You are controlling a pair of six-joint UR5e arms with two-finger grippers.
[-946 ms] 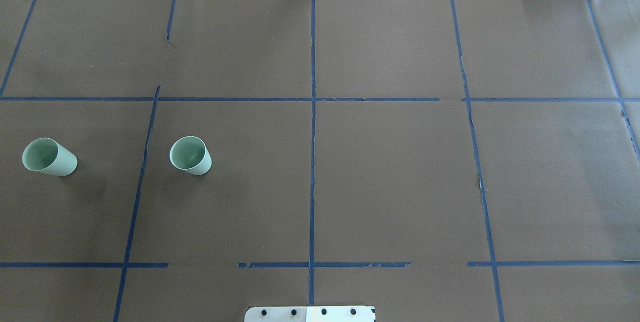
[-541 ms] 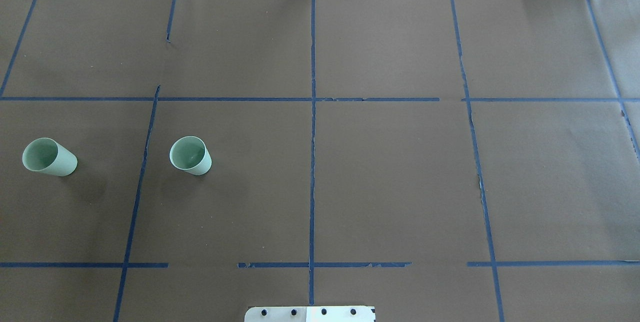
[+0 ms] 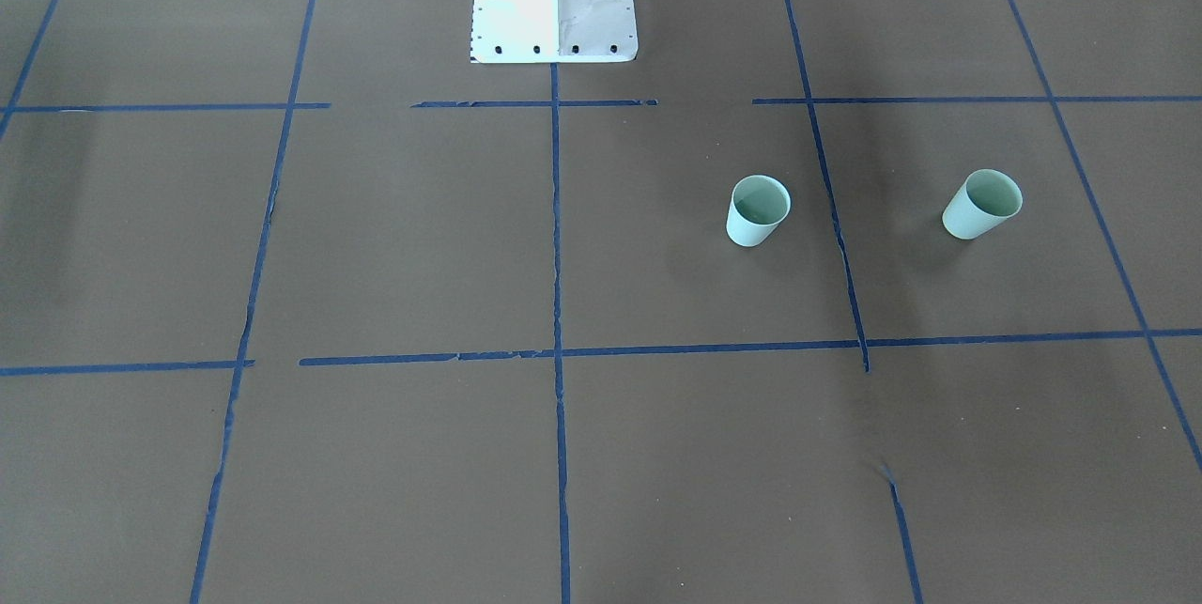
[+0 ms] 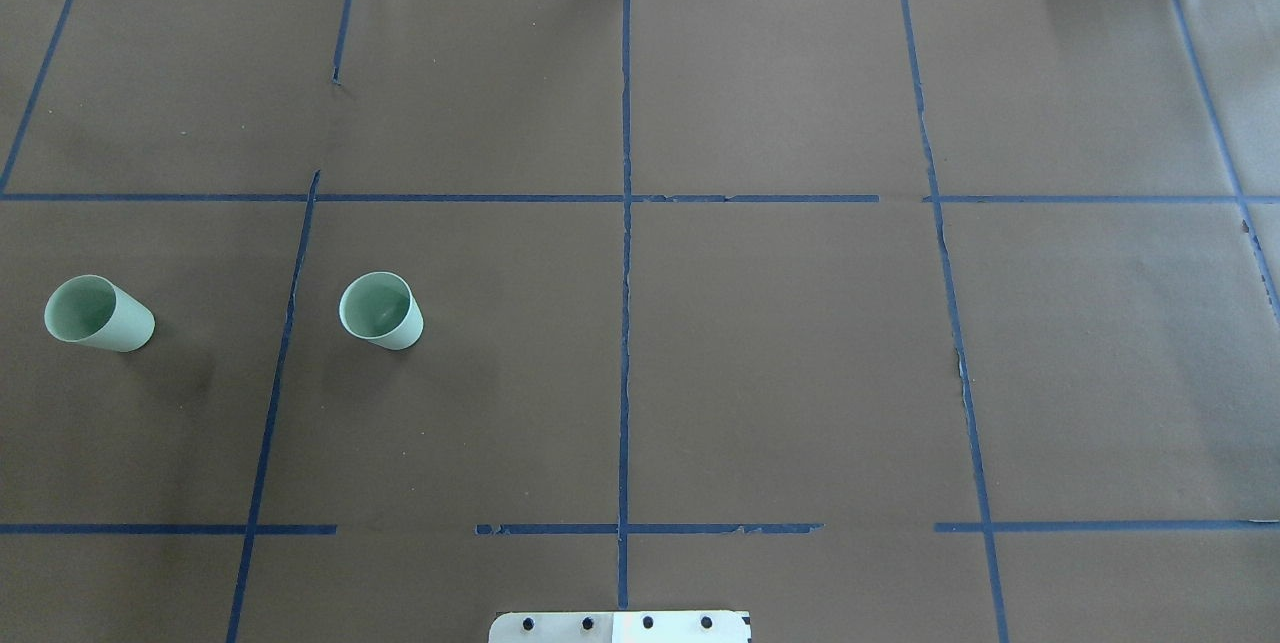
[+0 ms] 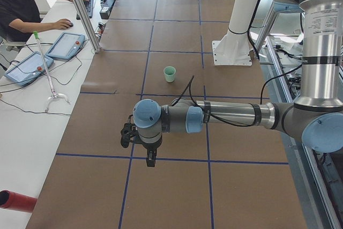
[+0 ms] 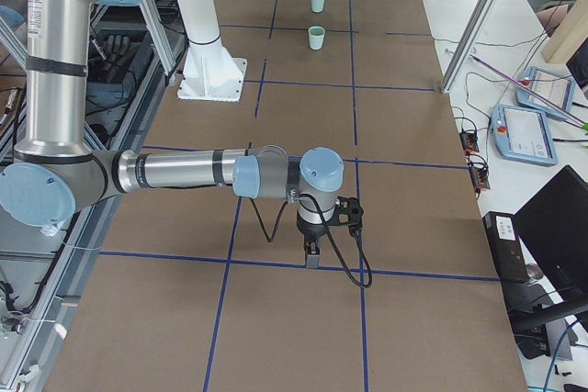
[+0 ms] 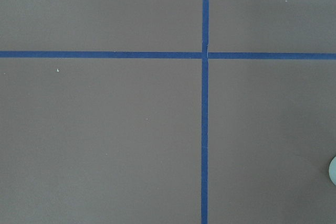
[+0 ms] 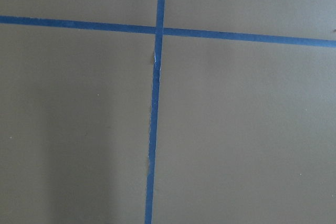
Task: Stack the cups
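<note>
Two pale mint-green cups stand upright and apart on the brown table, on my left side. One cup is near the table's left end and the other cup stands closer to the middle. In the front view they are the inner cup and the outer cup. My left gripper shows only in the exterior left view, held above the table. My right gripper shows only in the exterior right view, far from the cups. I cannot tell whether either gripper is open or shut.
Blue tape lines divide the brown table cover into a grid. The white robot base plate sits at the table's near middle. An operator and tablets are on a side bench.
</note>
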